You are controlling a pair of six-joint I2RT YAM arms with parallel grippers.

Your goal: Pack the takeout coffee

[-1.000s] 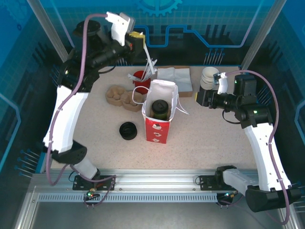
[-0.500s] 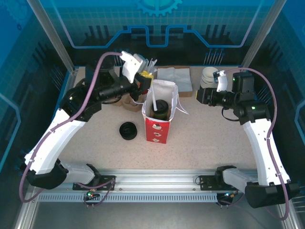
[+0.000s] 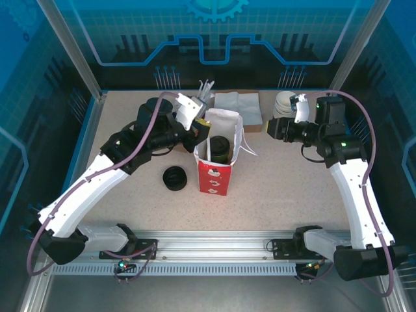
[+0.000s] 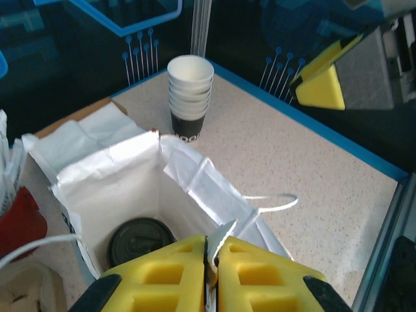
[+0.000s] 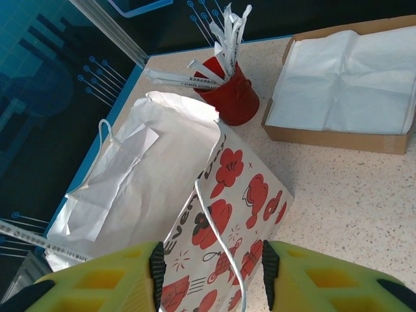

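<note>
My left gripper [image 4: 212, 260] is pinched almost shut on a thin white strip [image 4: 220, 233], which I take for a wrapped straw, though too little of it shows to be sure. Directly beneath it stands the open red-and-white bag [image 4: 123, 182], with the takeout coffee [image 4: 140, 242] upright at the bottom, lid up. My right gripper [image 5: 211, 260] is half spread and empty, with the bag ahead of it but not touching.

My worries are these. The grip on the strip is slight, so it may slip out and drop beside the bag onto the tabletop [image 3: 279, 188]. The paper rim just under my left gripper is flimsy, and nothing steadies it. A nudge going down could fold it or tip the bag, coffee included.
</note>
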